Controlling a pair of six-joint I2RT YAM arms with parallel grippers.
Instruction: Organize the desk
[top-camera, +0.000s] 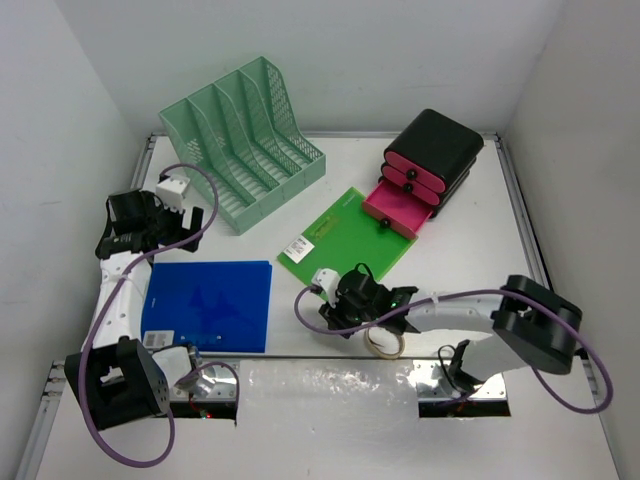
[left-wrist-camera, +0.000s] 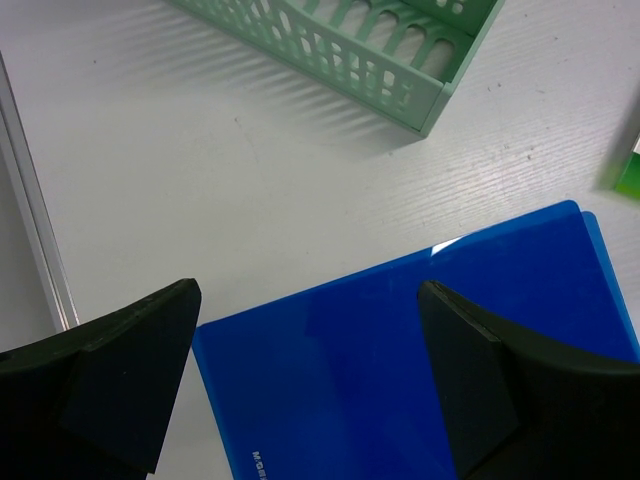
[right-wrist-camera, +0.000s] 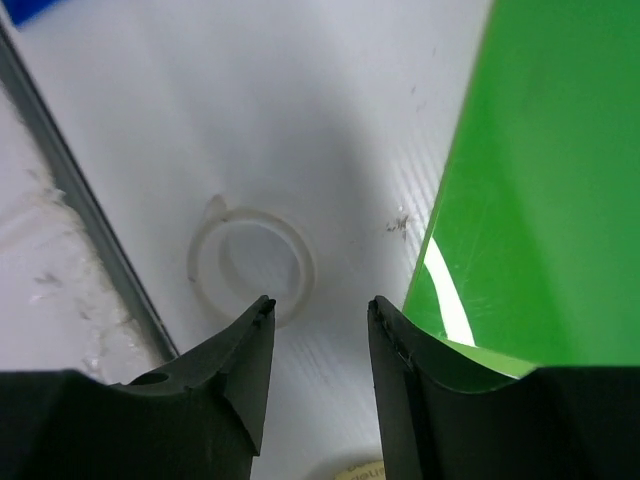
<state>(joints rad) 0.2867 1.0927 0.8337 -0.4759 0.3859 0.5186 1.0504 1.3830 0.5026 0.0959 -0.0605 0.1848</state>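
Right claw (right-wrist-camera: 320, 315): jaws set slightly apart, nothing gripped; held low over the worktop (top-camera: 470, 250). A pale ring (right-wrist-camera: 250, 215) is seen lying flat just beyond one finger. A tape roll (top-camera: 384, 353) is noted beneath the wrist, and a green folder (top-camera: 345, 240) close alongside.

Left claw (left-wrist-camera: 308, 300): spread wide, nothing held, hung above the far corner of a blue folder (top-camera: 210, 305) laid flat. A mint rack (top-camera: 245, 140) is noted beyond, apart from that folder.

A black drawer box (top-camera: 435, 150) is placed far right, with its lowest pink drawer (top-camera: 400, 208) pulled out at the green folder's far edge.

The worktop is enclosed by white walls, silver rails (top-camera: 527, 230) run along its edges, and all items are borne on it.
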